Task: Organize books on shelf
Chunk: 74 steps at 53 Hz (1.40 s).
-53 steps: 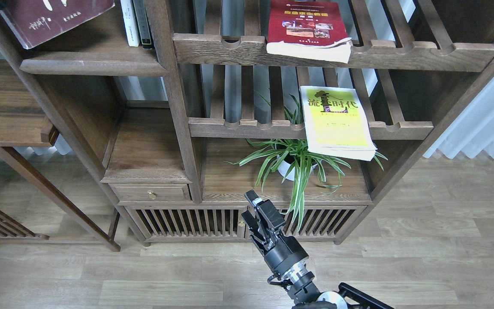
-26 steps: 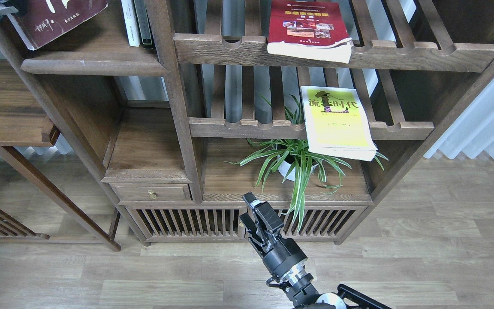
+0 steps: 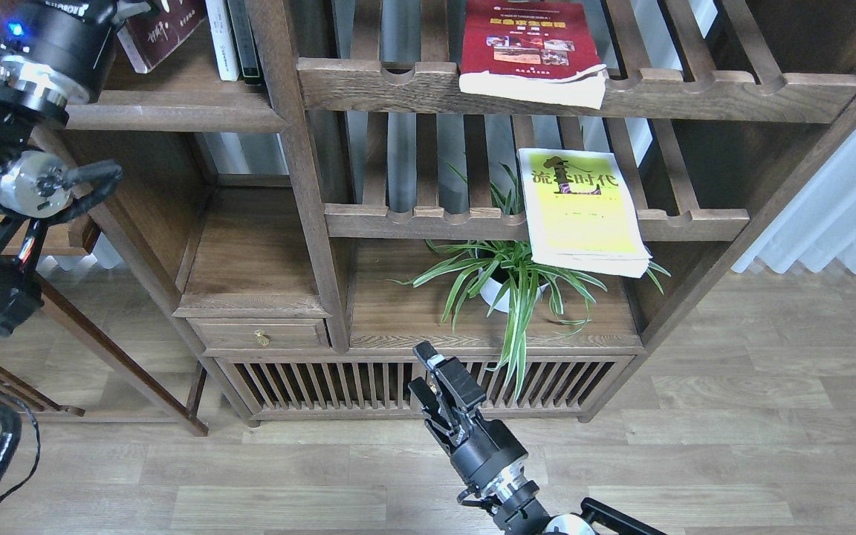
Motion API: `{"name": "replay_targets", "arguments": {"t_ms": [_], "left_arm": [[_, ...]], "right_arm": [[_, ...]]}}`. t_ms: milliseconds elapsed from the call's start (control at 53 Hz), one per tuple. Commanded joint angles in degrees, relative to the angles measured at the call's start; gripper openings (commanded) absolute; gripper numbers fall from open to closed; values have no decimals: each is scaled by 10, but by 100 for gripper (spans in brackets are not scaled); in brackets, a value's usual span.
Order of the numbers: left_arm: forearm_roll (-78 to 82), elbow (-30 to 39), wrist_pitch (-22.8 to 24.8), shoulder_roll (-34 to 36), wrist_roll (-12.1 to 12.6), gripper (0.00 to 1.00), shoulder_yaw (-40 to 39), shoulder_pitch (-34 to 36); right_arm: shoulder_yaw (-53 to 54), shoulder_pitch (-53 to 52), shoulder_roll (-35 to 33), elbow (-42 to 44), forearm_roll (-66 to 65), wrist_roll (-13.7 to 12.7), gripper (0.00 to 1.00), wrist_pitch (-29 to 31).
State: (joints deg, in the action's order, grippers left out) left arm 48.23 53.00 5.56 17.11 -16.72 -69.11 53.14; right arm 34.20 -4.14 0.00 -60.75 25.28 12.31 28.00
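Observation:
The dark maroon book with white characters stands tilted on the solid shelf at the top left, close to the slim volumes. My left gripper is at the book's left edge by the frame's top and appears shut on it; its fingertips are cut off. The red book lies on the upper slatted rack. The yellow-green book lies on the lower slatted rack, overhanging its front rail. My right gripper is low at the cabinet's front, open and empty.
Slim white and dark volumes stand upright to the right of the maroon book. A potted spider plant sits under the yellow-green book. A drawer and slatted cabinet doors lie below. A side table stands at the left. White curtains hang at the right.
My left arm has swung in from the upper left and carried the maroon book rightward, tilting it up toward the slim volumes. My right gripper has dropped slightly down and left.

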Motion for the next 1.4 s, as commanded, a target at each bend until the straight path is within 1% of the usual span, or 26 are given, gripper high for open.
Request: {"name": "replay_targets", "arguments": {"t_ms": [0, 19, 170, 245, 283, 340, 472, 604, 680, 868, 1133, 1378], "left_arm": [[3, -20, 0, 0, -23, 0, 10, 1], [3, -23, 0, 0, -24, 0, 11, 1], [3, -65, -1, -10, -54, 0, 30, 20], [2, -96, -3, -14, -78, 0, 50, 35], [-1, -116, -4, -16, -94, 0, 62, 45], [-5, -133, -4, -21, -104, 0, 71, 55], [-5, -168, -4, -38, -107, 0, 78, 72], [-5, -177, -3, -38, -107, 0, 79, 72], [-5, -185, -3, -38, -113, 0, 83, 72], [-7, -215, -4, -52, -113, 0, 84, 73], [-12, -238, -4, -66, -113, 0, 84, 78], [-12, -285, -5, -73, -113, 0, 98, 115]], "right_arm": [[0, 0, 0, 0, 0, 0, 92, 0], [0, 0, 0, 0, 1, 0, 92, 0], [0, 0, 0, 0, 1, 0, 92, 0], [0, 0, 0, 0, 1, 0, 92, 0], [1, -1, 0, -1, 2, 0, 92, 0], [2, -1, 0, -1, 2, 0, 92, 0], [0, -1, 0, 0, 4, 1, 92, 0], [-10, -1, 0, -2, 4, 1, 92, 0], [-10, -1, 0, -2, 4, 1, 92, 0], [-10, 0, 0, -11, 4, 2, 91, 0], [-12, 0, 0, -12, 4, 2, 91, 0], [-13, 1, 0, -15, 4, 2, 91, 0]]}}
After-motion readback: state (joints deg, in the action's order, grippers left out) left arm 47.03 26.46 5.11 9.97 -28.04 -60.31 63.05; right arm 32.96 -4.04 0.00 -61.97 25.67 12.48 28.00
